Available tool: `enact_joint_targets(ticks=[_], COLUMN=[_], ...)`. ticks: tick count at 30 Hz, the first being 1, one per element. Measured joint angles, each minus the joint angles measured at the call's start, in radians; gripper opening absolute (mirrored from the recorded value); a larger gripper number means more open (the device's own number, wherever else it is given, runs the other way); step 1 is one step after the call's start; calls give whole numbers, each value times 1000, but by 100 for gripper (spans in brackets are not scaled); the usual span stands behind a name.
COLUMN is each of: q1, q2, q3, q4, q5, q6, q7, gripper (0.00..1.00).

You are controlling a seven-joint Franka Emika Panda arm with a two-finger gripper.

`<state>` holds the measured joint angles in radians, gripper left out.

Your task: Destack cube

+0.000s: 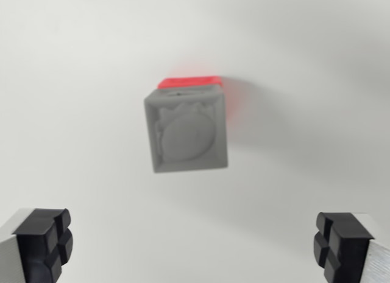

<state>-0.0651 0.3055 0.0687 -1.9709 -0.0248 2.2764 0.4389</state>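
The tool [194, 246] stands wide open and empty: its two black fingertips [46, 240] sit at the bottom corners of the wrist view, one at 7 o'clock and the other at 5 o'clock, with bare white worktop [73, 82] showing across the whole gap between them. Neither fingertip touches anything; both are well apart from the cubes. Each tip is a blocky black pad with grooves, backed by a pale metal finger that runs out of the frame. The grey cube [187, 129] lies just above the centre of the view, toward 12 o'clock from the tool, seen from above and turned slightly so its edges are not square to the frame. Its top face carries a raised round relief whose detail is too blurred to read. It sits on a red cube [190, 82], of which only a thin strip shows along the grey cube's far edge, at 12 o'clock. A faint reddish tint falls on the worktop at about 2 o'clock from the stack, beside a soft grey shadow. The stack stands whole, the grey cube resting on the red.
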Motion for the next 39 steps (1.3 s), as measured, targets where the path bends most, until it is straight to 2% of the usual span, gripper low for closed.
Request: enact_joint_targets(ticks=[5,13,28,39], q1=[1,1,4,11], q2=[36,89,196,250], q3=[7,7,2,-6], q4=[0,-15,-21,-18], q5=[-5,-10,-22,-25], q6=[30,98,210,260], q7=[-36,-38,-34,-33], gripper=[100,100,100,100])
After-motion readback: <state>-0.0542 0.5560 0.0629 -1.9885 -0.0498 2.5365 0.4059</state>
